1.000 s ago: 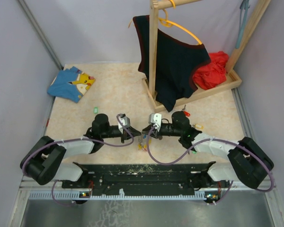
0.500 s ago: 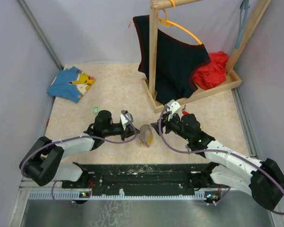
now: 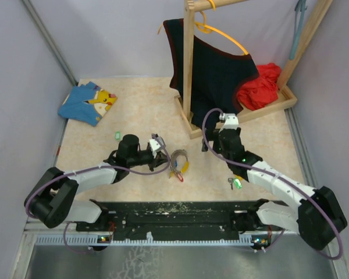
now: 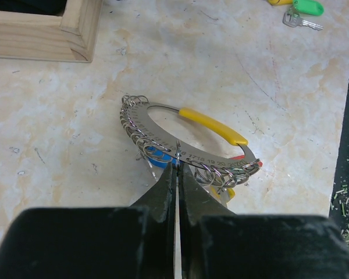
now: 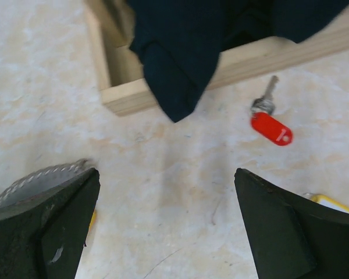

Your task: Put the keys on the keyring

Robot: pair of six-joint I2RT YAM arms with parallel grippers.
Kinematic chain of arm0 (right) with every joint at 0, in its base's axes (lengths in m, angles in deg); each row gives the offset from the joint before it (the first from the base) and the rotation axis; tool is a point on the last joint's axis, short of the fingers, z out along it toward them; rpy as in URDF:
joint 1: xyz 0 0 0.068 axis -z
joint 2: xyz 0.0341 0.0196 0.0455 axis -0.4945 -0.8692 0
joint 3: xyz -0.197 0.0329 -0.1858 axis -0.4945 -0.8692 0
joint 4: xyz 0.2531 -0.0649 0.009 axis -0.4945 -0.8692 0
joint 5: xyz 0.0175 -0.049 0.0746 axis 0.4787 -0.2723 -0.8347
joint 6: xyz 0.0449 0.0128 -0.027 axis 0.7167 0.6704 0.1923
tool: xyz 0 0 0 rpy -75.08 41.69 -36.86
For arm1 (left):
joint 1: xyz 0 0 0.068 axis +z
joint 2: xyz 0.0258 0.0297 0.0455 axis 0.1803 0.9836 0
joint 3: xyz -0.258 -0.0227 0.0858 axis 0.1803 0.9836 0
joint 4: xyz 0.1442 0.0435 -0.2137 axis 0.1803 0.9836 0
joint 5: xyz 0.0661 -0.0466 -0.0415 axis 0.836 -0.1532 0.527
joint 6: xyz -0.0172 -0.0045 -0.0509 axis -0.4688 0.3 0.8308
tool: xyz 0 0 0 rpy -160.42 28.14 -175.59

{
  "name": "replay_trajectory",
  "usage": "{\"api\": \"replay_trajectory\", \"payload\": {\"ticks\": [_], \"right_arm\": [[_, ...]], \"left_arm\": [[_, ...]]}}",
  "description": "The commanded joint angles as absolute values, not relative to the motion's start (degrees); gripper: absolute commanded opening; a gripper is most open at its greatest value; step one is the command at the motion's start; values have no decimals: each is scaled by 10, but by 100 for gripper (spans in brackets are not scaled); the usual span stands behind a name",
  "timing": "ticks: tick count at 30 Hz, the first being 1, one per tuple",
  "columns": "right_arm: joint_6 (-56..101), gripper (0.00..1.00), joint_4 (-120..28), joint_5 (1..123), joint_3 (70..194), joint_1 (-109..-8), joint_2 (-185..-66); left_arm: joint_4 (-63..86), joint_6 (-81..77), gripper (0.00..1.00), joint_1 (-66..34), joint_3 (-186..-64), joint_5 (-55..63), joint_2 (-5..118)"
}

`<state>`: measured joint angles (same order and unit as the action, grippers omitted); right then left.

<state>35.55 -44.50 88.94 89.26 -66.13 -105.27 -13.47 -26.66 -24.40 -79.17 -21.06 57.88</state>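
The keyring (image 4: 212,124) is a silver numbered oval with a yellow section, lined with small wire rings, and blue and red tags lie under it. It is held above the table, also visible from above (image 3: 178,162). My left gripper (image 4: 178,166) is shut on one small ring at the oval's near rim. My right gripper (image 5: 166,174) hovers wide open over bare table near the rack's corner, holding nothing. A red-tagged key (image 5: 270,127) lies ahead to its right, and a yellow tag (image 5: 331,203) lies beside its right finger. A green-tagged key (image 3: 237,183) lies beside the right forearm.
A wooden rack base (image 3: 239,118) stands at the back right with a dark shirt (image 3: 212,75) on an orange hanger and a red cloth (image 3: 260,87). A blue printed cloth (image 3: 87,103) lies at the back left, and a small green tag (image 3: 117,135) lies near it.
My right gripper opened wide, left the keyring and swung right and back toward the rack. The left gripper stayed shut on the keyring.
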Motion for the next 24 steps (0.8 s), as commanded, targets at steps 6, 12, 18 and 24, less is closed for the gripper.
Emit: {"api": "replay_trajectory", "payload": {"ticks": [6, 12, 18, 24], "right_arm": [[475, 84, -449, 932, 951, -530, -1160], [468, 66, -429, 958, 1005, -519, -1260], [487, 55, -439, 991, 1054, -518, -1334], [496, 42, -446, 1009, 1077, -518, -1377]], "left_arm": [[-135, -247, 1, -247, -805, -172, 568], [-139, -240, 1, -247, -801, -155, 558], [-156, -237, 1, -247, -788, -145, 543], [-154, -242, 1, -247, -791, -143, 550]]}}
